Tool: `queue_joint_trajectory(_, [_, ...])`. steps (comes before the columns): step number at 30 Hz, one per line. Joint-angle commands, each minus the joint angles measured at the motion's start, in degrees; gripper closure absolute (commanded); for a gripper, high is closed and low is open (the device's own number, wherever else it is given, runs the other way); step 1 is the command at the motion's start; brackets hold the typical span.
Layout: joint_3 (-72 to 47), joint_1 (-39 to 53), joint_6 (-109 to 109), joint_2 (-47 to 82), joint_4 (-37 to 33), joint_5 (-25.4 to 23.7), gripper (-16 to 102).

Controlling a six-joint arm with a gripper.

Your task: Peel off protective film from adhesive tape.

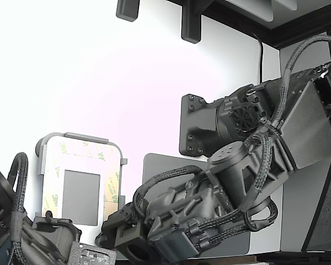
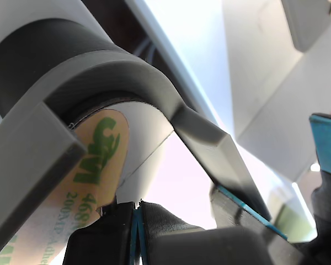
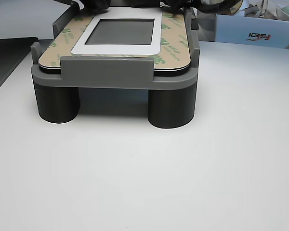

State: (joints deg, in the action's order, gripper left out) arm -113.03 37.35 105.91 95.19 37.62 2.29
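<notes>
Exterior view looks straight down from overhead, at mid range, across the white table (image 1: 99, 83) and grey tray (image 1: 80, 138). Wrist view sits very close under the tray's rim (image 2: 154, 83), facing upward. Other view is low, level, near, facing the tray (image 3: 115, 77) front. All three share the tray.

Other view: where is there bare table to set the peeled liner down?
The white table is bare in front of the grey fixture on round legs and toward that view's right. Behind the fixture it is crowded: the dark arm and white boxes.
</notes>
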Motion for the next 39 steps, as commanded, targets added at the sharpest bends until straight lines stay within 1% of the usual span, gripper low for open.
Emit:
queue_joint_trajectory(1, [0.8, -1.1, 0.3, 1.6, -0.3, 0.1, 93])
queue_joint_trajectory(18, [-0.9, -1.8, 0.9, 1.6, -1.8, 0.7, 96])
queue_joint_trajectory(39, [-1.8, -3.1, 2.2, 1.8, -2.0, 1.4, 96])
